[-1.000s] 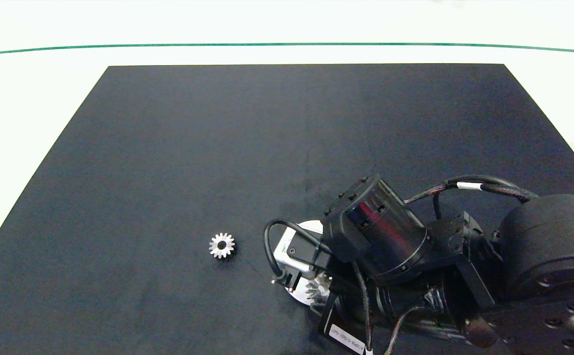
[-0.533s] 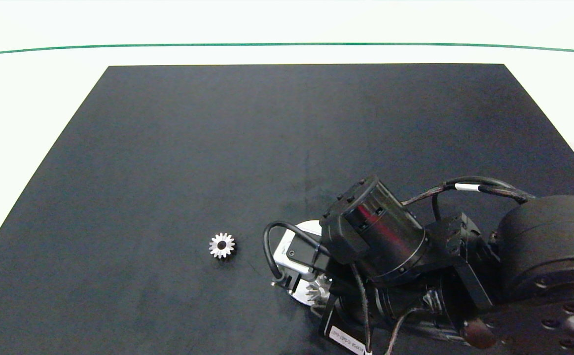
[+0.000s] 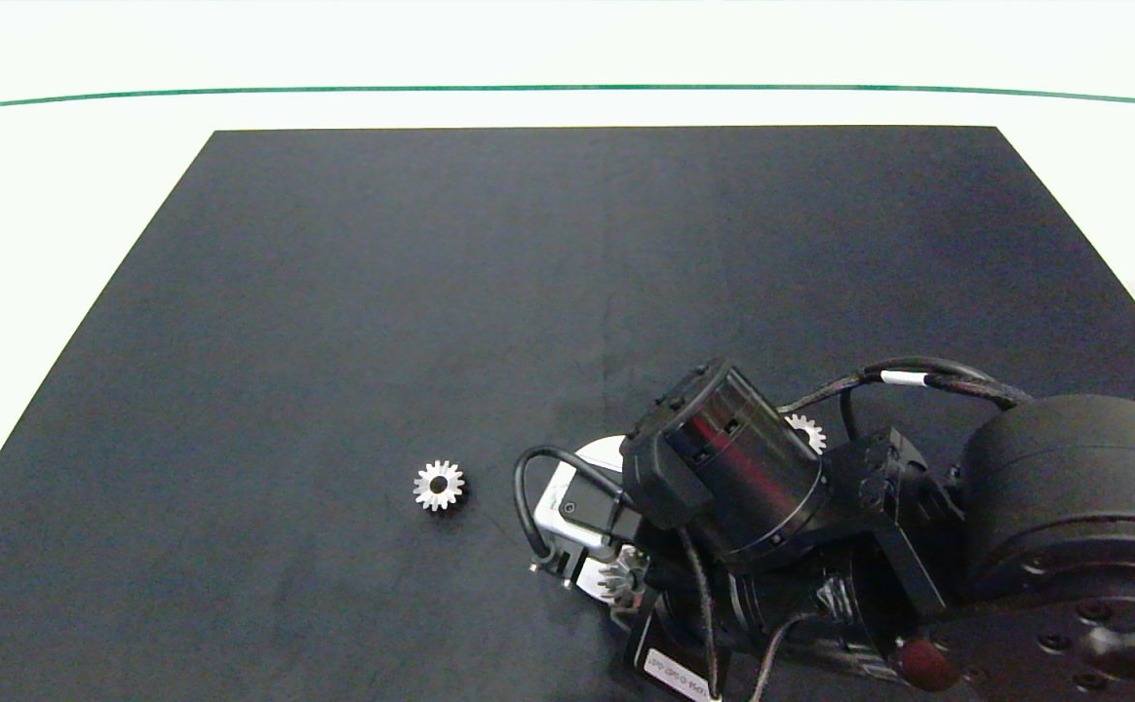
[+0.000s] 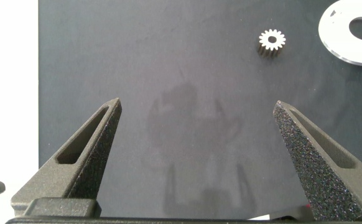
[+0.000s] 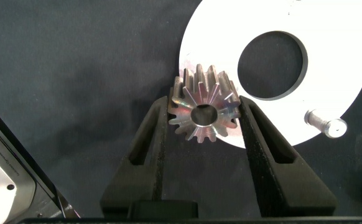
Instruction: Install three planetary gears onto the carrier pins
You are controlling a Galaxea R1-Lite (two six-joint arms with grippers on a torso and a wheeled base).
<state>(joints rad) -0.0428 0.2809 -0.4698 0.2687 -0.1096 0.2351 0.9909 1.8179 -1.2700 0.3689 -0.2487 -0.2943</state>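
My right gripper [image 5: 204, 116] is shut on a silver planetary gear [image 5: 203, 111], which hangs over the rim of the flat white carrier disc [image 5: 330, 59]. One short whitish carrier pin [image 5: 328, 125] stands on the disc; the other pins are hidden. In the head view the right arm covers most of the disc [image 3: 597, 451], with the held gear [image 3: 623, 577] at its front edge. A second gear [image 3: 439, 485] lies flat on the mat to the left. A third gear [image 3: 805, 432] peeks out behind the right wrist. My left gripper [image 4: 197, 104] hovers open over bare mat, short of the second gear [image 4: 272, 42].
A black mat [image 3: 431, 292] covers the white table, with a green line [image 3: 333, 93] beyond its far edge. The right arm's bulky joints [image 3: 1065, 526] and cables fill the front right corner. The left arm does not show in the head view.
The right arm has dipped slightly with its gear. That uncovered the third gear behind the wrist. The lone gear on the left has not moved.
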